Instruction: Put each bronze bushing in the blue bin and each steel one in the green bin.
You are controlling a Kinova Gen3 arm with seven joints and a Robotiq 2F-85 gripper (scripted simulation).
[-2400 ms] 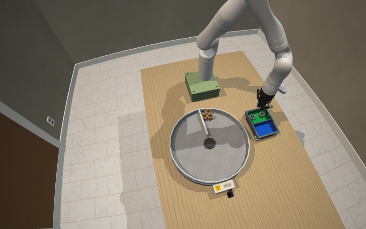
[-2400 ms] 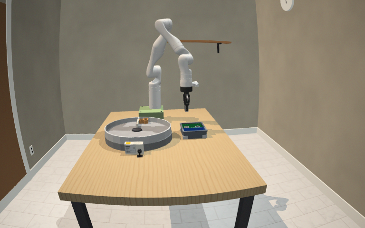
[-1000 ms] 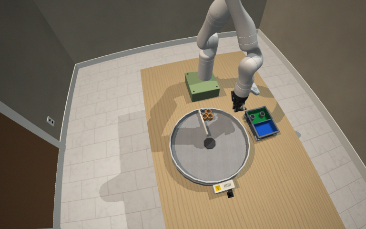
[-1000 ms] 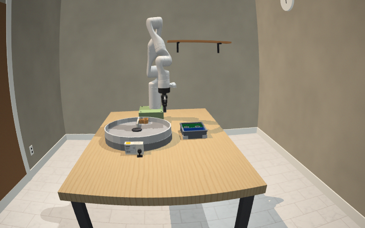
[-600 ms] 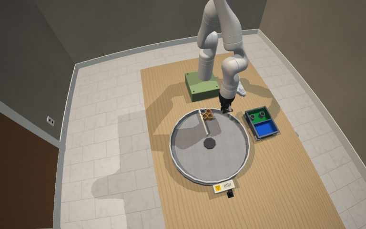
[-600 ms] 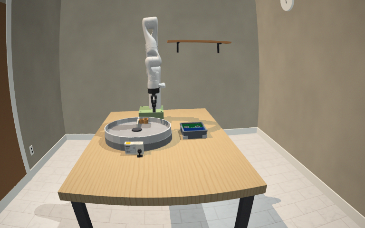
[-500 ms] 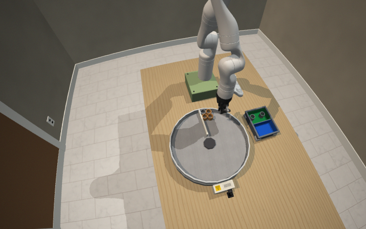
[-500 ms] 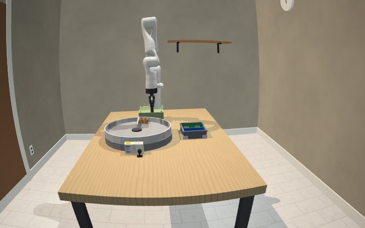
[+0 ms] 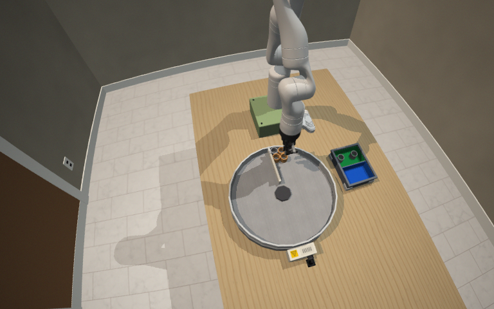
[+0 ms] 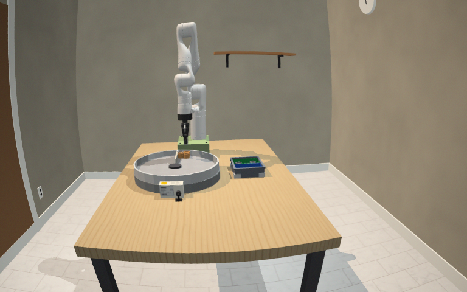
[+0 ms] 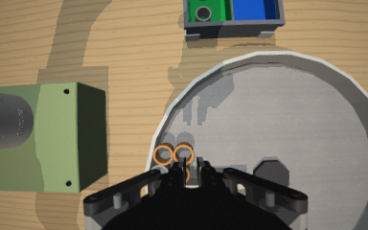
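Three hollow orange bronze bushings [image 9: 283, 160] [image 10: 186, 155] [image 11: 193, 154] and one grey steel bushing [image 9: 273, 150] [image 11: 159, 168] are clustered on the turntable [image 9: 302, 218] [image 10: 148, 172] [image 11: 311, 120]. Two steel ones are held by the green bin [image 9: 346, 163] [image 10: 245, 160] [image 11: 218, 7]. Gripper [image 9: 290, 150] [image 10: 185, 142] [image 11: 191, 165] is poised above, narrowly parted, unloaded. A yellow warning triangle is borne by the white box [image 9: 301, 251] [image 10: 166, 191] (print too small).

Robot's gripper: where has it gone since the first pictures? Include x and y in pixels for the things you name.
The gripper [image 9: 290, 151] [image 10: 185, 142] [image 11: 191, 165] moved from above the green bin [image 9: 347, 161] [image 10: 245, 160] [image 11: 219, 8] across to the turntable [image 9: 302, 214] [image 10: 197, 166] [image 11: 297, 115], near the bronze bushings [image 9: 283, 160] [image 10: 186, 156] [image 11: 175, 154]. Two steel bushings [image 9: 353, 157] stayed in the green bin.
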